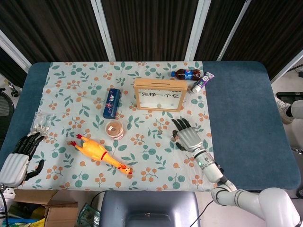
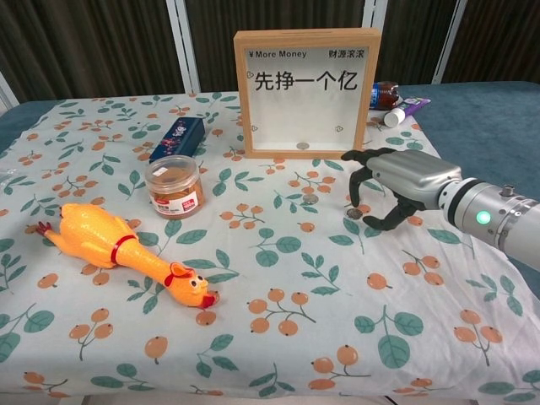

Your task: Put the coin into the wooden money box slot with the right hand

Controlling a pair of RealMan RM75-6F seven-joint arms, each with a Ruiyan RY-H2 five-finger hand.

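Observation:
The wooden money box [image 1: 159, 94] [image 2: 304, 93] stands upright at the back centre of the floral cloth, its slot on the top edge; one coin lies inside behind the glass. Two coins lie on the cloth in front of it: one [image 2: 310, 199] in the open, another [image 2: 354, 214] right under my right hand's fingertips. My right hand [image 1: 188, 135] [image 2: 392, 181] hovers palm-down over that second coin, fingers spread and curved downward, holding nothing. My left hand [image 1: 19, 158] is held above the table's front left edge, fingers apart and empty; it does not show in the chest view.
A yellow rubber chicken [image 2: 122, 249] lies front left, with a small lidded jar [image 2: 175, 186] and a blue box [image 2: 179, 137] behind it. A cola bottle [image 1: 187, 74] and a tube [image 1: 202, 82] lie right of the money box. A small plastic bag [image 1: 40, 122] sits at the far left.

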